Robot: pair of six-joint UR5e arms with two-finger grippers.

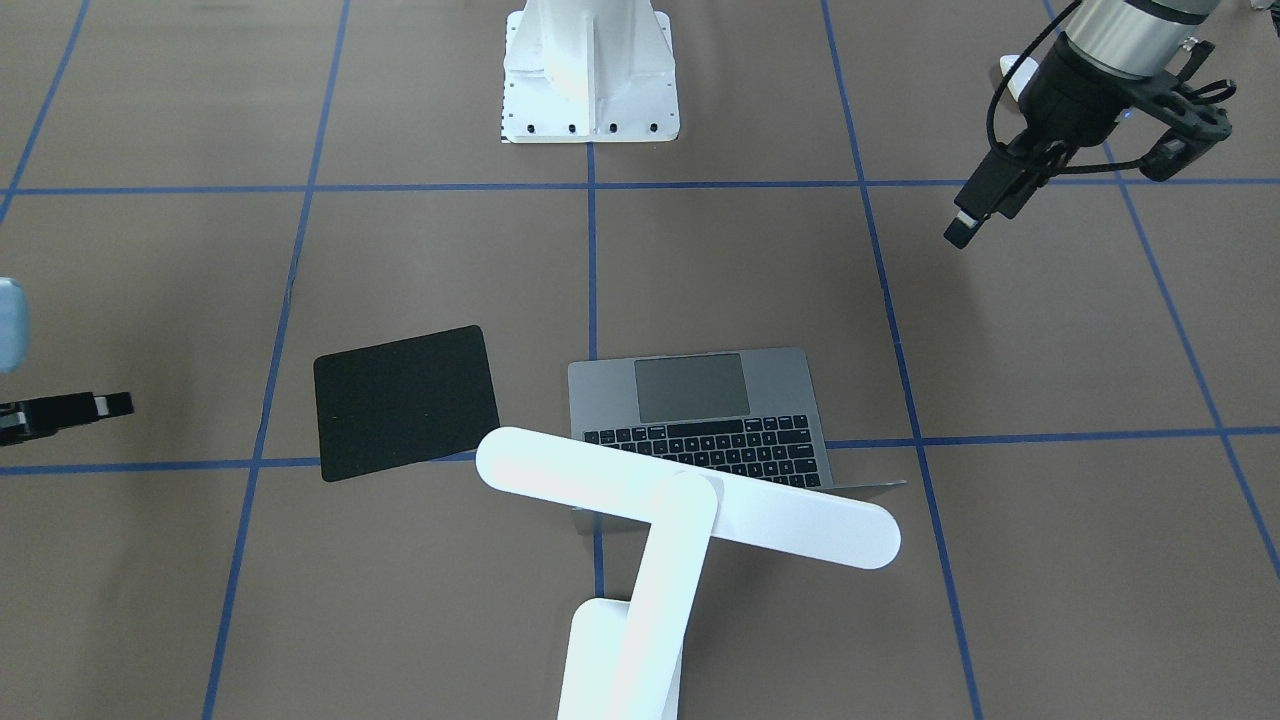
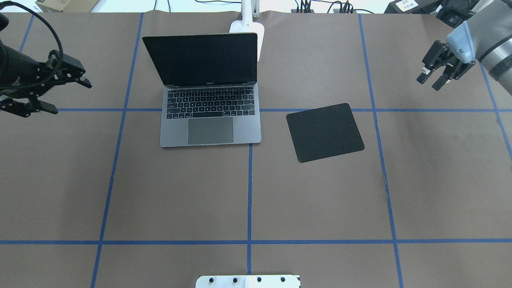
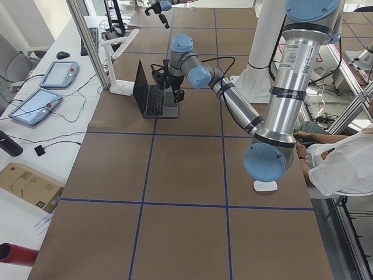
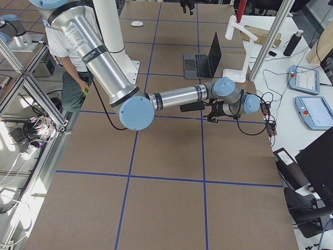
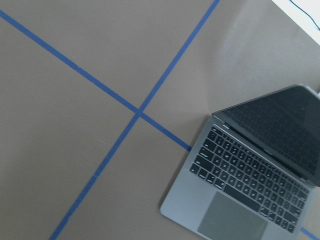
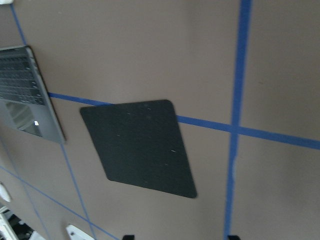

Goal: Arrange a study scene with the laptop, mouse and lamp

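- Front-facing view: the laptop (image 1: 700, 415) sits open mid-table (image 1: 1050, 350). The lamp (image 1: 690, 500) stands behind its screen, with the bar head reaching over the lid. The black mat (image 1: 405, 400) lies bare just beside the laptop. The left gripper (image 1: 1062, 200) hangs spread wide and empty.
- Overhead view: the right gripper (image 2: 428, 83) hovers at the far right, jaws apart, holding nothing. The mouse is outside this view.
- Left side view: the mouse (image 3: 265, 185) lies by the table edge beside the left arm's base, well apart from the mat. The arm's elbow hangs over it, and a seated person (image 3: 344, 163) is close by.
- Right side view: the mouse shows as a small white spot at the far end.
- Left wrist view: much of the laptop and the tape lines are visible.
- Right wrist view: the mat is below, with the gripper's tips spread at the bottom edge.
- Judgement: fetching the mouse looks like the step left. The left arm is nearest, but it must fold back under its own elbow and keep clear of the person.
- The mouse is glossy and low, so grip its narrow sides gently.
- Carry it along the near side of the laptop rather than over the screen or lamp head, then set it flat on the mat.
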